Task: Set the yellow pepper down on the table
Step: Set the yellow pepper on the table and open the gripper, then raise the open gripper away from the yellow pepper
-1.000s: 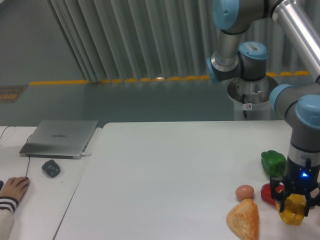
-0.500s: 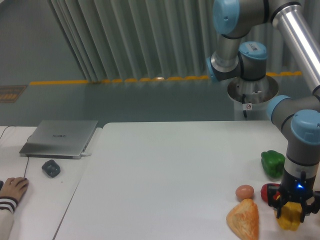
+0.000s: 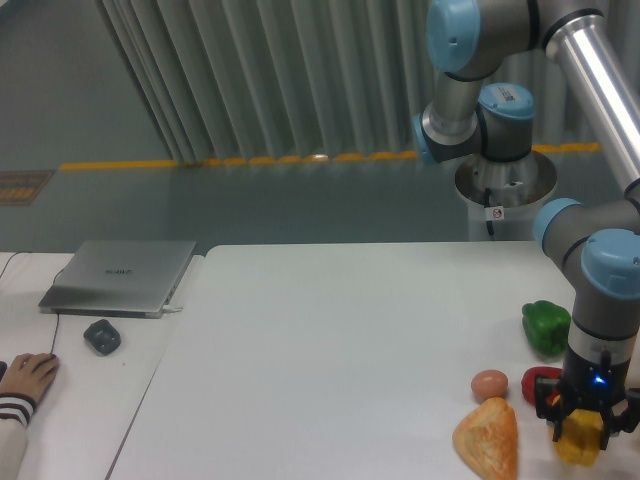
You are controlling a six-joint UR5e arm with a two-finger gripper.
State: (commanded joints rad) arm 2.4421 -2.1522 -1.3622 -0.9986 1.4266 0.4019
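Gripping the yellow pepper (image 3: 578, 441) upright, the jaws hang just right of the pastry (image 3: 488, 438), low over the counter (image 3: 330, 350).

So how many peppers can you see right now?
3: the green pepper near the table's right edge, the red pepper partly behind the gripper, and the yellow pepper in the gripper.

High fixed view across table (image 3: 330, 340)
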